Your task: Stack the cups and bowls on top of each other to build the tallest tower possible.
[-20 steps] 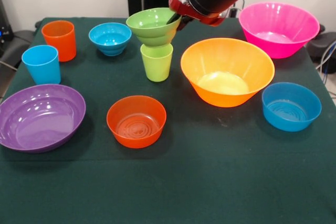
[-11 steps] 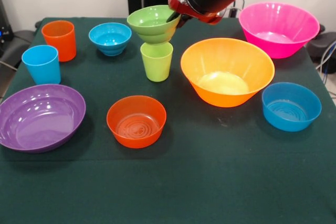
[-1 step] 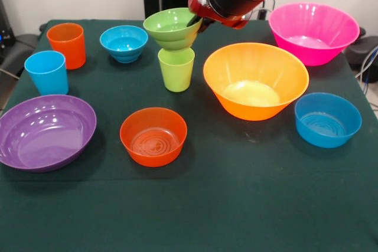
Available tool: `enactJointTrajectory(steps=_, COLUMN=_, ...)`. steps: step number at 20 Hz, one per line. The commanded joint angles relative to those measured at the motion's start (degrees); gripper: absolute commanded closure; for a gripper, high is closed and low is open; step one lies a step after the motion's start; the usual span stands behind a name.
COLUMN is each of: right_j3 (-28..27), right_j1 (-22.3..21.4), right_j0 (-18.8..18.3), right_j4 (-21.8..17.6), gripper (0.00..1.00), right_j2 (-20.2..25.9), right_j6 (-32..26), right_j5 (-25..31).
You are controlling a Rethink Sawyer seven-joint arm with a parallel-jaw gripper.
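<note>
Green small bowl (image 3: 172, 28) held above lime green cup (image 3: 176, 69), near the table's (image 3: 236, 205) far edge, mid-width. Gripper (image 3: 196, 22) at the bowl's rim; jaws closed on it.

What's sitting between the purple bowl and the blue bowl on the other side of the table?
In the front view, the medium orange bowl lies between the purple bowl and the medium blue bowl; otherwise bare green cloth.

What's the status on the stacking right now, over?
Gripper at small green bowl's rim; shut on it. Bowl held above lime green cup, not yet stacked. Other cups and bowls still single on table. Nothing blocking.
</note>
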Motion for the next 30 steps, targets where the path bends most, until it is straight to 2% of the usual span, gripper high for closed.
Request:
enactJointTrajectory(steps=1, right_j3=3.2, right_j1=1.8, right_j0=-0.1, right_j4=0.4, gripper=1.0, right_j2=5.1, right_j6=7.6, right_j5=-5.5)
enactJointTrajectory(steps=7, right_j3=3.4, right_j1=1.9, right_j0=0.0, right_j4=0.0, gripper=1.0, right_j2=5.0, right_j6=7.0, right_j5=-7.1)
enactJointTrajectory(steps=15, right_j3=4.0, right_j1=2.0, right_j0=-0.3, right_j4=0.9, gripper=1.0, right_j2=5.3, right_j6=7.0, right_j5=-5.6)
enactJointTrajectory(steps=30, right_j3=5.4, right_j1=1.9, right_j0=-0.9, right_j4=1.7, gripper=1.0, right_j2=6.2, right_j6=6.7, right_j5=-8.1)
